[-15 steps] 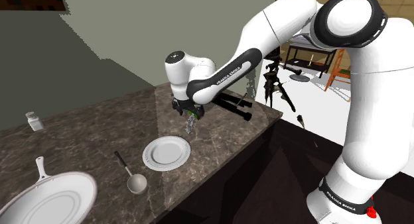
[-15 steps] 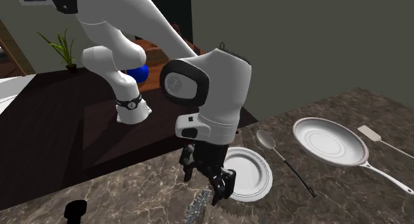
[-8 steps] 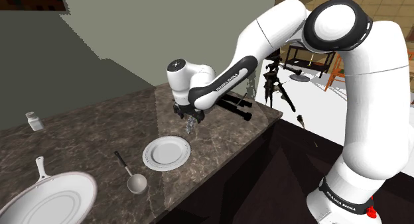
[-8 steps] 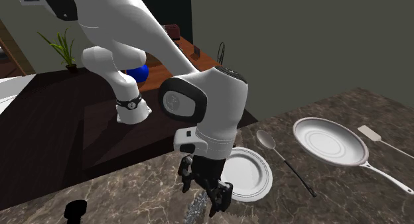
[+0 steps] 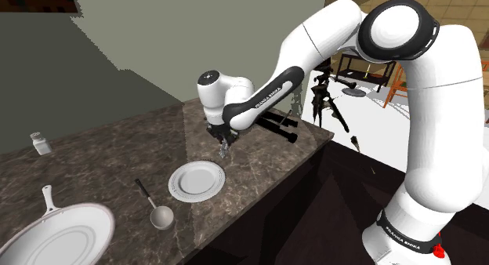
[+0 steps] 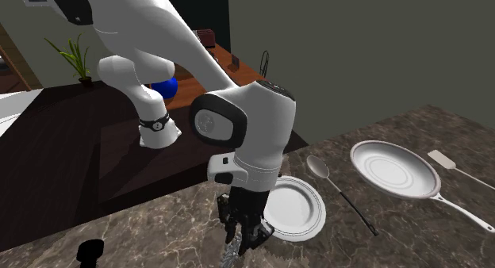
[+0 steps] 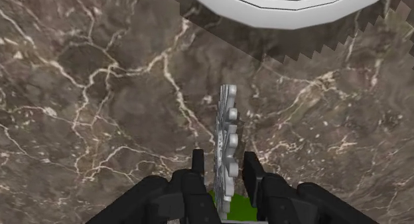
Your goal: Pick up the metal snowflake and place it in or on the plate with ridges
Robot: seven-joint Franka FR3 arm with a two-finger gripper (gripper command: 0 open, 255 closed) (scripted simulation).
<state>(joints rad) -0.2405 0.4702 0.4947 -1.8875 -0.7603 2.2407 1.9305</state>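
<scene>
While it stands edge-up over the marble countertop (image 7: 99,90), metal snowflake (image 7: 227,143) between open black gripper (image 7: 223,164) fingers; ridged white plate (image 7: 285,10) near.

The silvery grey snowflake (image 7: 227,116) is standing on edge, and the gripper (image 7: 224,158) has its flat faces between two open black fingers over the dark marbled counter (image 7: 99,90). The white round plate (image 5: 197,181) with ringed ridges is lying flat near the snowflake.

"FRANKA EMIKA" on the arm's dark forearm band (image 5: 265,96) and on its base ring (image 5: 407,238).
</scene>
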